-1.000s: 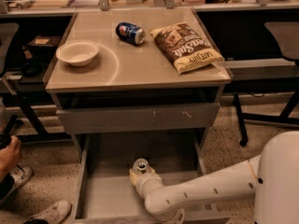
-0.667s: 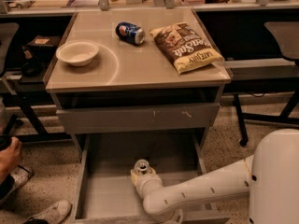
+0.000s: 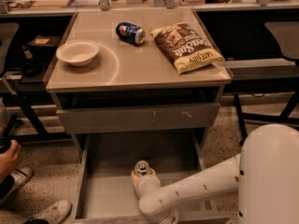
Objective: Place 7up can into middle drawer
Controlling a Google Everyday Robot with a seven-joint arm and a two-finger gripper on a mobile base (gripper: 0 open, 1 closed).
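One camera view looks down on a tan, smooth-topped counter [image 3: 140, 66] with grey drawers beneath it. On its top, towards the left, stands a shallow cream round bowl [image 3: 77, 53]; near the back edge a dark blue soda can [image 3: 130, 33] lies on its side, and just to the right of that lies a brown and yellow crinkled chip bag [image 3: 188, 46], flat, with one corner reaching the counter's right edge. Below the top, a grey drawer front with white scratches [image 3: 138, 118] sits closed. Under it the wide, shallow grey middle drawer [image 3: 110, 197] is pulled out towards the camera, its plain floor and low side walls in sight. Inside this drawer, near the middle of the floor, the small pale silvery 7up can [image 3: 141, 166] stands upright, its shiny pull-tab top facing up. The cream-coloured tool [image 3: 139, 176] is down in the drawer right at the lower part of the can, touching it; it is clamped on the can. The white, rounded robot arm [image 3: 196, 192] reaches to it from the lower right, where the large white robot body [image 3: 270, 171] fills the corner. At the left edge, a person's hand [image 3: 7, 157] and two pale shoes [image 3: 46, 213] show above the speckled floor.
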